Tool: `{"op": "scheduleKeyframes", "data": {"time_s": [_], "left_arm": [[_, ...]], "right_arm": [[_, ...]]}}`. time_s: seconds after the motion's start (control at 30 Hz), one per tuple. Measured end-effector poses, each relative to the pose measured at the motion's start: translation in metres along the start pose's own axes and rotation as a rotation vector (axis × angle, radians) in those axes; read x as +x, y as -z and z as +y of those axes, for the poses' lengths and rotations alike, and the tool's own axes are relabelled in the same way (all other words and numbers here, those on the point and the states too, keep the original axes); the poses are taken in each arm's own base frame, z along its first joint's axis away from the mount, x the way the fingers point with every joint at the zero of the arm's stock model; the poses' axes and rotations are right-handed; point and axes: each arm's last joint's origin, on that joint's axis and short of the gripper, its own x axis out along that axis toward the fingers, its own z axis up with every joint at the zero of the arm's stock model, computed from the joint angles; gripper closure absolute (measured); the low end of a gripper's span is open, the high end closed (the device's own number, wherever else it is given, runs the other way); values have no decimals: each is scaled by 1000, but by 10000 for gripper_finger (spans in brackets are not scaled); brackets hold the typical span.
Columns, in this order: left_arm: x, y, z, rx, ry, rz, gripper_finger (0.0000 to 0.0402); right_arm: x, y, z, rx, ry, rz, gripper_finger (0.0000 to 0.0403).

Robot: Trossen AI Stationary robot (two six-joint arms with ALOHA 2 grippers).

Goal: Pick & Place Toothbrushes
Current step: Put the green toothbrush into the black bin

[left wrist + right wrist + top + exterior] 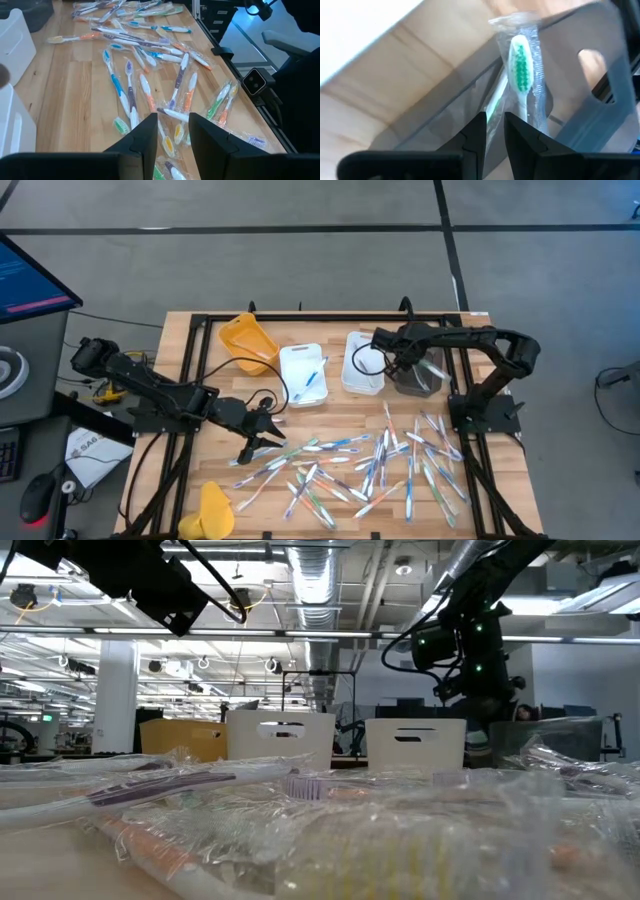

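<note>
Yellow tray [248, 341], white trays [302, 374], table [190, 405]

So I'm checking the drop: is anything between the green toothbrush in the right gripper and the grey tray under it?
Another toothbrush, lying in the tray. The right gripper holds the wrapped green toothbrush directly over the grey tray.

Pale striped-grain wooden desk [330, 425]; toothbrushes [370, 465] at lower centre are white with blue, green, orange accents. Upper centre: yellow tray [248, 342], two white trays [302, 375], one dark grey tray [418, 375]. Green-bristled toothbrush [521, 70].

Green-bristled toothbrush [520, 75] handle hidden behind right gripper [495, 131] (fingers narrowly apart).
</note>
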Motion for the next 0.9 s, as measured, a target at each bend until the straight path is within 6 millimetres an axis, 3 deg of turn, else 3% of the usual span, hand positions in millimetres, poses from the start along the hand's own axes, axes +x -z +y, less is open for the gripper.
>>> {"op": "scheduleKeyframes", "data": {"time_s": [0.9], "left_arm": [[0, 0, 0, 0, 0, 1, 298]], "right_arm": [[2, -1, -6, 115, 58, -3, 342]]}}
